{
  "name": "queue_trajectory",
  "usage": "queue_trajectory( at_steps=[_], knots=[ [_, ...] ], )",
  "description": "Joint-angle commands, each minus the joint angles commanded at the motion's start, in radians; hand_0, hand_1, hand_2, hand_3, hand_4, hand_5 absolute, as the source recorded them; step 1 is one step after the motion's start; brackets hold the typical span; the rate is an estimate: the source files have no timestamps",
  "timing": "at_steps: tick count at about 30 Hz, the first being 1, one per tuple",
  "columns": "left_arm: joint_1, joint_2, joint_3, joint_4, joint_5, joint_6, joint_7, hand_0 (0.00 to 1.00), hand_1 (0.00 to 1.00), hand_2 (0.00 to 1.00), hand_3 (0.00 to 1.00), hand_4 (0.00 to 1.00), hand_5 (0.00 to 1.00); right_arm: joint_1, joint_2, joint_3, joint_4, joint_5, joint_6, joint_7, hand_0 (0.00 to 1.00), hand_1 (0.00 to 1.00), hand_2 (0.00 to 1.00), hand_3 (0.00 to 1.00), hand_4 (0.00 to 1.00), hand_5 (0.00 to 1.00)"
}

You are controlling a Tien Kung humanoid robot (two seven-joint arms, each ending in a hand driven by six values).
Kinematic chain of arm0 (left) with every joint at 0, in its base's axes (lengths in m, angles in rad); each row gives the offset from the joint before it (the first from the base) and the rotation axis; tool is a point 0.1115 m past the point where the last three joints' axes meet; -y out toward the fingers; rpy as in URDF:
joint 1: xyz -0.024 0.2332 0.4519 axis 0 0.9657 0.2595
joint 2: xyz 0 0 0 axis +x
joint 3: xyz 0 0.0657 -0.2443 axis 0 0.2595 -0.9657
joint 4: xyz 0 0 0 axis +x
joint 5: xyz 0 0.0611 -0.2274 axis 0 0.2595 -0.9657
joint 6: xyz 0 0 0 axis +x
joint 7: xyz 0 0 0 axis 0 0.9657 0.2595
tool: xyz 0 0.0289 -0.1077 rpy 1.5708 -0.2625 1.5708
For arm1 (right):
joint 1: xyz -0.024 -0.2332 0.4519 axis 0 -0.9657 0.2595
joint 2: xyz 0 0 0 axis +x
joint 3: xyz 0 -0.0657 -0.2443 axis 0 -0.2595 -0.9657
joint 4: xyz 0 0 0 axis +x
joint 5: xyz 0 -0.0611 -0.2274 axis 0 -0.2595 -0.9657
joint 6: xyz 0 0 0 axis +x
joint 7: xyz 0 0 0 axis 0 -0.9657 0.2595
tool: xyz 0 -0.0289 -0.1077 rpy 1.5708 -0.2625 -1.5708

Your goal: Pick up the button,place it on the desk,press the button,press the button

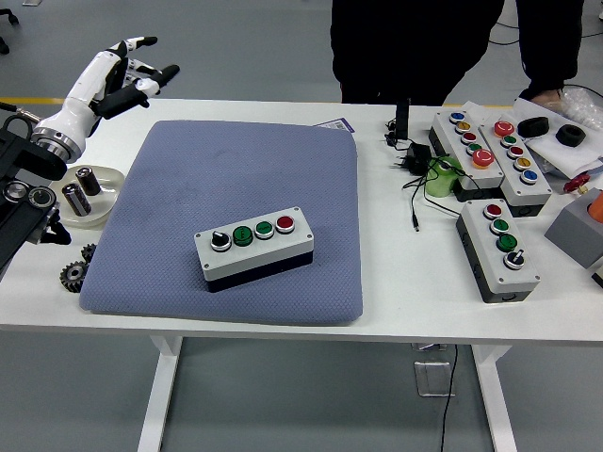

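A grey button box (254, 248) with a black knob, two green buttons and a red button lies on the blue-grey mat (236, 188), near its front middle. My left hand (127, 71), white with black fingertips, is raised at the far left, well above and away from the box, fingers spread and empty. My right hand is out of view.
A white dish (85, 185) with metal cylinders and two small gears (75, 271) lie left of the mat. Several other button boxes (497, 247), cables and a green cup (441, 175) crowd the right side. A person in black stands at the far edge.
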Motion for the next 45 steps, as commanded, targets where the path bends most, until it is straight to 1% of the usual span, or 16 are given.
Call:
queue_trajectory(
  at_steps=[3,5,6,11,15,16,18,22,26,45],
  knots=[
    [0.011,-0.002,-0.024,0.042,-0.124,0.014,-0.007,0.864,0.881,0.933,0.943,0.841,0.998,0.000,0.000,0.001,0.000,-0.002,0.000,-0.001,0.765,0.731,0.739,0.593,0.196,0.148],
    [0.017,-0.002,-0.033,0.054,-0.208,0.018,-0.012,0.864,0.881,0.933,0.943,0.841,0.998,0.000,0.001,0.002,0.000,-0.002,0.000,-0.001,0.765,0.731,0.739,0.593,0.196,0.148],
    [0.022,-0.005,-0.043,0.065,-0.254,0.021,-0.016,0.873,0.884,0.933,0.944,0.822,0.998,0.000,0.001,0.003,0.000,-0.004,0.000,-0.002,0.765,0.731,0.738,0.593,0.196,0.148],
    [0.031,-0.015,-0.072,0.102,-0.462,0.013,-0.020,0.873,0.884,0.933,0.944,0.822,0.998,-0.001,0.002,0.005,0.000,-0.007,0.000,-0.003,0.765,0.731,0.738,0.593,0.196,0.148],
    [0.037,-0.016,-0.078,0.120,-0.629,-0.004,-0.020,0.870,0.882,0.930,0.942,0.816,0.998,-0.001,0.003,0.007,0.000,-0.009,0.000,-0.003,0.764,0.731,0.738,0.593,0.196,0.147],
    [0.038,-0.016,-0.078,0.123,-0.656,-0.010,-0.020,0.870,0.882,0.930,0.942,0.816,0.998,-0.001,0.003,0.006,0.000,-0.007,0.000,-0.003,0.764,0.731,0.738,0.593,0.196,0.147],
    [0.040,-0.015,-0.080,0.130,-0.667,-0.025,-0.015,0.865,0.881,0.921,0.925,0.805,0.998,-0.001,0.002,0.006,0.000,-0.006,-0.001,-0.003,0.765,0.731,0.738,0.593,0.196,0.147],
    [0.041,-0.015,-0.077,0.133,-0.664,-0.041,-0.011,0.865,0.881,0.921,0.925,0.805,0.998,-0.002,0.003,0.006,0.000,-0.006,-0.001,-0.003,0.765,0.731,0.738,0.593,0.196,0.147],
    [0.042,-0.013,-0.075,0.130,-0.659,-0.051,-0.010,0.866,0.881,0.920,0.926,0.802,0.998,-0.001,0.003,0.006,0.000,-0.008,-0.001,-0.004,0.766,0.731,0.738,0.593,0.196,0.147],
    [0.042,-0.011,-0.083,0.142,-0.652,-0.046,-0.001,0.873,0.886,0.924,0.927,0.795,0.998,0.000,0.002,0.005,0.000,-0.005,-0.001,-0.003,0.765,0.731,0.738,0.593,0.196,0.147]
  ],
)
